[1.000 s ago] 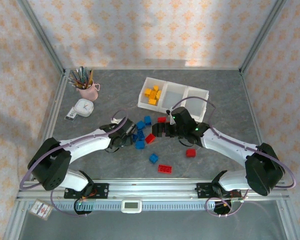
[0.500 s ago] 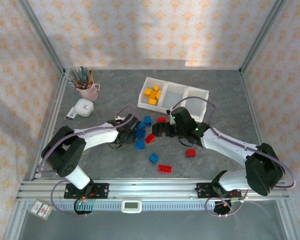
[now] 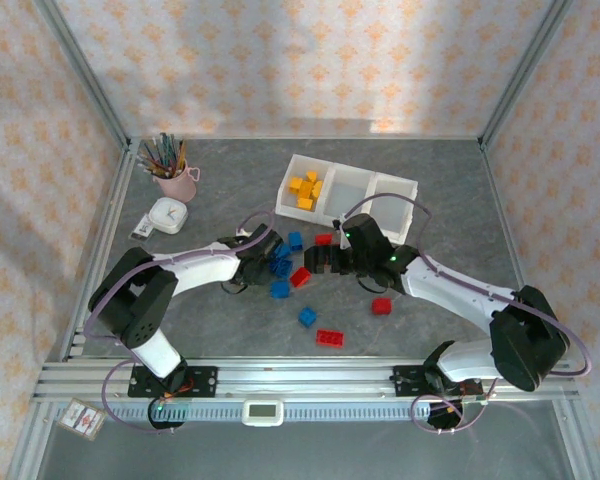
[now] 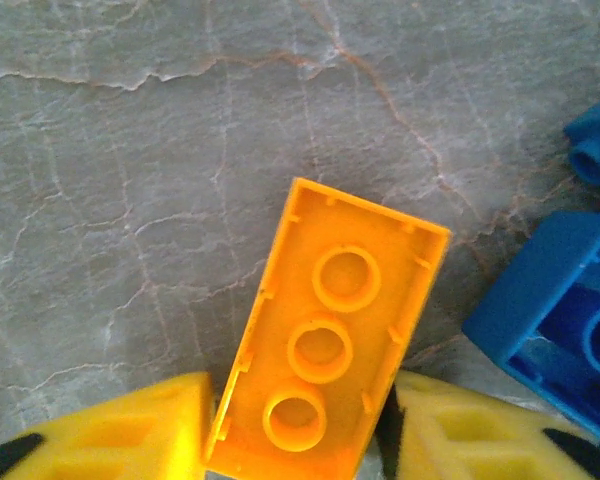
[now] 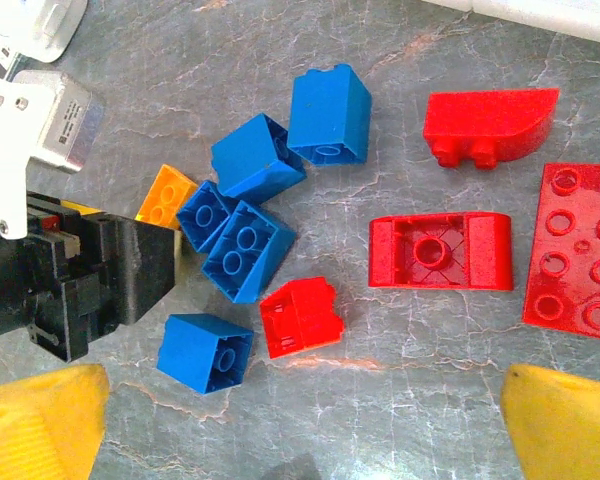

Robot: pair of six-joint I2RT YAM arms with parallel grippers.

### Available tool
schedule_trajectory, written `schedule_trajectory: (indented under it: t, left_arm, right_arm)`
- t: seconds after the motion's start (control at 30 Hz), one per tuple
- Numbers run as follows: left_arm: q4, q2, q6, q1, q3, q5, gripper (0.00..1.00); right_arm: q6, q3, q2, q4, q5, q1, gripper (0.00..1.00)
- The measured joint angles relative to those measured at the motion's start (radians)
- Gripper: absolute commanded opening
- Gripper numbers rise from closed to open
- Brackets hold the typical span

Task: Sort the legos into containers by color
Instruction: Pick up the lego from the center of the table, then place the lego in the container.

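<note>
Legos (image 3: 280, 268) lie loose mid-frame on the desk (image 3: 230, 190). Your left claw (image 4: 300, 440) straddles an upturned orange brick (image 4: 330, 340), but whether it grips is unclear. Your right claw (image 5: 302, 400) gapes empty. The brick is likely rigid, light and slick, so pinch its long flat sides.

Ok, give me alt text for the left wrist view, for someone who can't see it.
An orange lego lies upside down, hollow underside with three tubes facing the camera, between the left hand's two yellow fingertips at the bottom edge. Two blue legos sit to its right on the grey marbled table.
</note>
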State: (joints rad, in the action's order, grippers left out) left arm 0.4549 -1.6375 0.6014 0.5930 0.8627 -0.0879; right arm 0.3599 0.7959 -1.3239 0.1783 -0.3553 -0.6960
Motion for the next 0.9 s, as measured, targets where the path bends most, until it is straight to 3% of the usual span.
schedule_trajectory:
  t: [0.37, 0.53, 0.73, 0.9]
  left_arm:
    - [0.01, 0.06, 0.024, -0.01, -0.019, -0.024, 0.34]
    - [0.066, 0.124, 0.042, -0.012, 0.035, -0.051, 0.34]
    - [0.074, 0.104, 0.048, -0.012, 0.238, -0.053, 0.34]
    - [0.061, -0.098, 0.035, -0.012, 0.544, -0.065, 0.34]
  right_arm:
    - [-0.016, 0.046, -0.016, 0.01, 0.008, 0.005, 1.0]
    - [-0.018, 0.059, -0.005, 0.016, 0.007, 0.053, 1.0]
    - [-0.023, 0.071, 0.014, 0.033, 0.003, 0.17, 1.0]
    - [-0.024, 0.088, 0.02, 0.041, 0.005, 0.264, 1.0]
